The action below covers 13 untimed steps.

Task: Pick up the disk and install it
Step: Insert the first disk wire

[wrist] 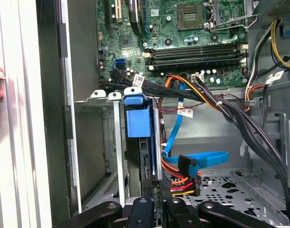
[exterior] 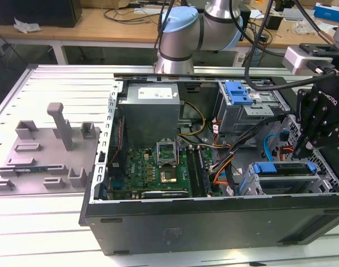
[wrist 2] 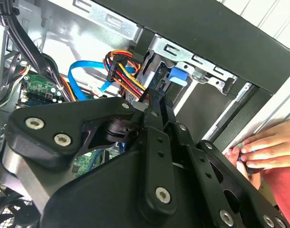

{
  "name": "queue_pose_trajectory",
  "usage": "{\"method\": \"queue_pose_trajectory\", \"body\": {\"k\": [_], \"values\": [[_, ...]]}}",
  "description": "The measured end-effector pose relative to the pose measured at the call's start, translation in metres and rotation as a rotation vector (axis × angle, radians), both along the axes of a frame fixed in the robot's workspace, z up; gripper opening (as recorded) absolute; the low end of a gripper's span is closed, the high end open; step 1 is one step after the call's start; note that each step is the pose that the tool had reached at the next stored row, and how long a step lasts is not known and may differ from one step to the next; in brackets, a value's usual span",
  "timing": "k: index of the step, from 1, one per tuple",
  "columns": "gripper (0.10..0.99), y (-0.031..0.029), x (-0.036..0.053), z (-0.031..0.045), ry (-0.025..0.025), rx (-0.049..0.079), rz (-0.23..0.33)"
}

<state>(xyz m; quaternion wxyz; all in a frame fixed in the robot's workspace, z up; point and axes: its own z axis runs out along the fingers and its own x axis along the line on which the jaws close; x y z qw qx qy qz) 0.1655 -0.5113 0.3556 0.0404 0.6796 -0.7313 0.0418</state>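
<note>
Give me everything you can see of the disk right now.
The disk stands on edge in the grey metal drive cage at the case's front corner, framed by its bright blue plastic carrier. In the first wrist view its blue end faces the motherboard; the dark drive body runs down toward the gripper, whose fingers close around its edge. Orange and black cables lie beside it.
</note>
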Motion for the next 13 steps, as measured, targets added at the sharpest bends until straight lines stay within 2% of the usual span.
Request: {"method": "queue_pose_trajectory", "body": {"k": [13], "values": [[0.169,-0.0031,0.0000,-0.0040,0.0000,0.000,0.000]]}}
